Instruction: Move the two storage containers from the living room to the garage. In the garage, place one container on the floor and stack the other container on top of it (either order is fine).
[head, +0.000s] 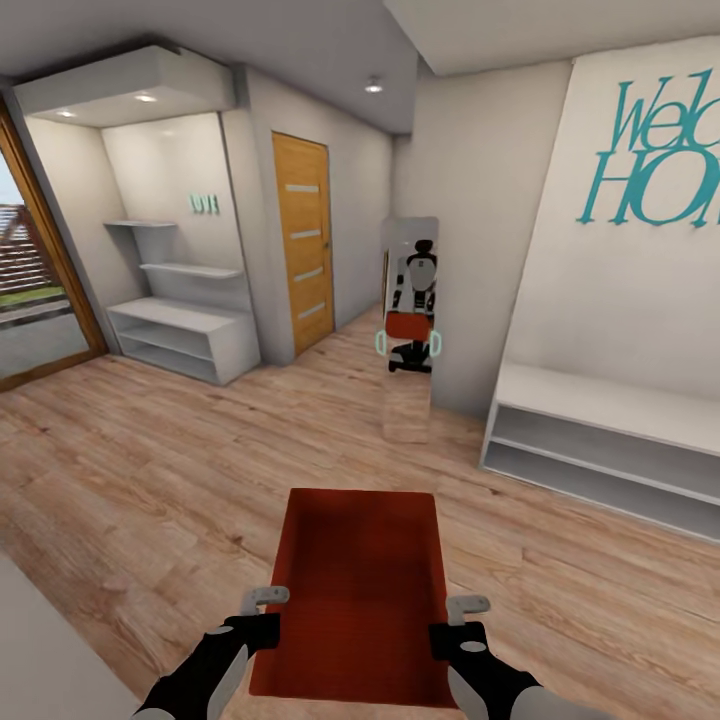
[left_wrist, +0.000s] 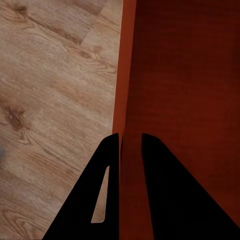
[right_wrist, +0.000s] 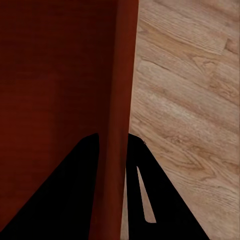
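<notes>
One orange-red storage container (head: 360, 590) hangs in front of me above the light wood-plank floor (head: 150, 470), open side up and empty. My left gripper (head: 262, 620) is shut on its left wall and my right gripper (head: 455, 625) on its right wall. In the left wrist view the dark fingers (left_wrist: 105, 165) straddle the container's thin wall (left_wrist: 125, 75), one inside and one outside. The right wrist view shows the same pinch, with the right gripper (right_wrist: 114, 140) clamping the container's opposite wall (right_wrist: 122, 75).
A tall mirror (head: 410, 330) straight ahead reflects the robot with the bin. A wood-panelled door (head: 303, 240) stands to its left. White shelving (head: 180, 335) sits at the far left beside a glass door (head: 30, 290). A low white bench shelf (head: 600, 440) lines the right wall.
</notes>
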